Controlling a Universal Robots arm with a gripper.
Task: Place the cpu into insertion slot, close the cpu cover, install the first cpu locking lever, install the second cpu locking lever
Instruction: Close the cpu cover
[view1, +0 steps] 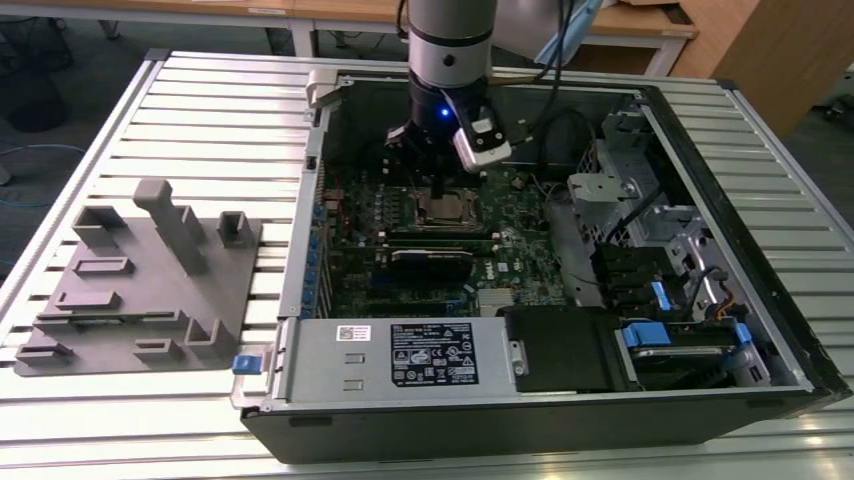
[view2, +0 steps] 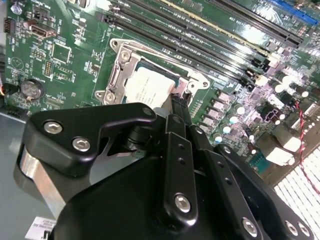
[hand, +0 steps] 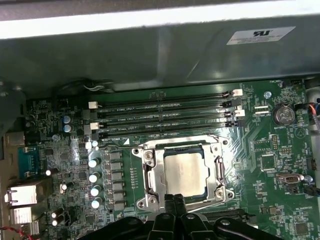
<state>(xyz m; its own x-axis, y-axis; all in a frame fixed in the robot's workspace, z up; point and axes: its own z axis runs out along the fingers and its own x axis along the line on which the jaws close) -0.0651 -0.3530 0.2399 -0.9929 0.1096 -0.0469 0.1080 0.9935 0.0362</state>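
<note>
Well, in the exterior view my tool (view1: 439, 193) hangs in the upper middle of the frame. It reaches straight down into the open computer case (view1: 534, 420), which lies on the slatted table (view1: 200, 110). Its tip is right over the socket (view1: 451, 210) on the green board (view1: 521, 260). A grey holder block (view1: 134, 290) sits well apart, toward the exterior view's left.

In the second wrist view the tool (view2: 178, 101) is narrow, its fingers (view2: 180, 112) pressed together with nothing held. The tip is at the edge of the cover (view2: 121, 74), touching it or very nearly. The chip (view2: 150, 90) lies flat in the socket, silver face up, showing through the cover's window.

In the first wrist view the chip (hand: 186, 173) sits square, with the cover (hand: 152, 172) lying down around it. The tool (hand: 174, 202) is just beside the cover's edge, and the long memory slots (hand: 165, 115) run on the far side of the socket. I cannot tell whether the locking levers are hooked.

I see two risks. The thin tip could slip off the narrow frame and scrape the chip's face or the small parts beside the socket. If the chip is not fully seated, pressing on the cover could bend the contacts underneath.
</note>
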